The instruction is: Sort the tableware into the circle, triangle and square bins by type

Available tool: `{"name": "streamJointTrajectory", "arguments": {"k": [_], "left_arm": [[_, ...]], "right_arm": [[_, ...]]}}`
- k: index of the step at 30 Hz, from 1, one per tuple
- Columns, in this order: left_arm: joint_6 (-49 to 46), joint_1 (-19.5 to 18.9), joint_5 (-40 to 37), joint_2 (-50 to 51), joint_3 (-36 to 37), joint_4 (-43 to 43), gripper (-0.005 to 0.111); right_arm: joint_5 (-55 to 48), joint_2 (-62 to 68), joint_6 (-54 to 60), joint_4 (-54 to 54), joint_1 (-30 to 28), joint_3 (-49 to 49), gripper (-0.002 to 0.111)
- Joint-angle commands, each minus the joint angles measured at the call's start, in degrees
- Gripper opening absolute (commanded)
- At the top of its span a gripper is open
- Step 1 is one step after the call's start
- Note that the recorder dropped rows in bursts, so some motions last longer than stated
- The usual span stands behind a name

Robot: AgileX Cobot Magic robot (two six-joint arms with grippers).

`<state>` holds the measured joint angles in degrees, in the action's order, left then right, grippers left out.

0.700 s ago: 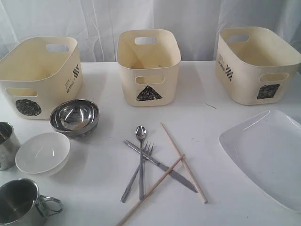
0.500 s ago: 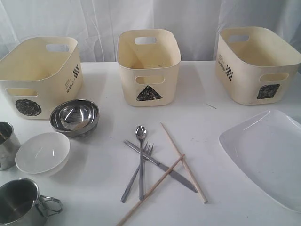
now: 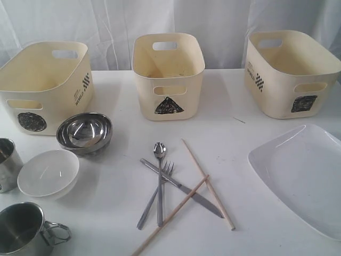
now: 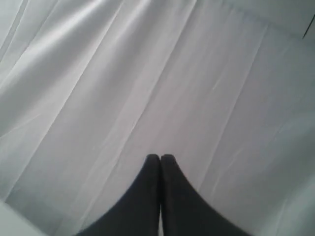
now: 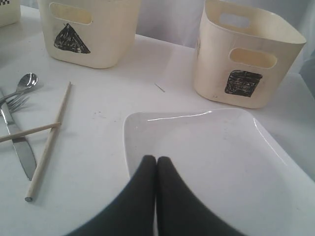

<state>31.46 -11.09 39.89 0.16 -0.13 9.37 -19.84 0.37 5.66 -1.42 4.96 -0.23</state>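
White plate [image 5: 216,152] untouched beneath right gripper [image 5: 156,160], pinched closed, empty.
Left gripper [image 4: 160,157] also pinched closed, empty, but raised away from the plate. Open first, grip the near rim squarely, lift level.

Staged test setup, not a home; plain white tabletop [image 3: 234,96], white curtain [image 3: 213,21] backdrop, sticker-labelled cream bins [image 3: 168,74]

Left tub [image 3: 50,80]: dark circle sticker [image 3: 32,121] on front; on the side, small vertical print beside a chequered mark [image 3: 85,81], lettering too small to read.
Middle tub [image 3: 168,72]: dark triangle sticker [image 3: 169,106] on front.
Right tub [image 3: 287,66]: dark square sticker [image 3: 303,103] on front; second chequered mark [image 3: 259,82] on the side, its print unreadable.
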Motion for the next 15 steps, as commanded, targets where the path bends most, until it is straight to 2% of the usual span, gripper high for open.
{"name": "streamJointTrajectory", "arguments": {"k": [1, 2, 4, 5, 6, 7, 8, 9, 11, 14, 15], "left_arm": [[7.7, 0.4, 14.2, -0.2, 0.1, -0.6, 0.000], [6.2, 0.4, 13.4, -0.2, 0.1, -2.2, 0.000], [2.2, 0.4, 6.3, -0.2, -2.7, -8.1, 0.000], [0.8, 0.4, -9.8, 0.9, -9.9, -19.5, 0.000], [2.1, 0.4, -18.8, 3.3, -14.1, -25.0, 0.000], [4.6, 0.4, -36.6, 10.3, -21.6, -29.5, 0.000], [4.2, 0.4, -44.4, 15.2, -25.6, -29.8, 0.000], [2.6, 0.4, -54.2, 24.5, -32.8, -29.8, 0.000], [0.6, 0.4, -62.0, 36.4, -40.7, -24.3, 0.000], [0.1, 0.4, -68.3, 43.3, -46.5, -16.9, 0.000], [0.2, 0.4, -72.5, 44.9, -48.4, -11.4, 0.000]], "right_arm": [[0.2, -0.4, -0.1, -0.1, 0.2, 0.2, 0.000], [0.2, -0.4, -0.1, -0.1, 0.2, 0.2, 0.000], [0.2, -0.4, -0.1, -0.1, 0.2, 0.2, 0.000], [0.2, -0.4, -0.1, -0.1, 0.2, 0.2, 0.000], [0.2, -0.4, -0.1, -0.1, 0.2, 0.2, 0.000], [0.2, -0.4, -0.1, -0.1, 0.2, 0.2, 0.000], [0.2, -0.4, -0.1, -0.1, 0.2, 0.2, 0.000], [0.2, -0.4, -0.1, -0.1, 0.2, 0.2, 0.000], [0.2, -0.4, -0.1, -0.1, 0.2, 0.2, 0.000], [0.2, -0.4, -0.1, -0.1, 0.2, 0.2, 0.000], [0.2, -0.4, -0.1, -0.1, 0.2, 0.2, 0.000]]}}
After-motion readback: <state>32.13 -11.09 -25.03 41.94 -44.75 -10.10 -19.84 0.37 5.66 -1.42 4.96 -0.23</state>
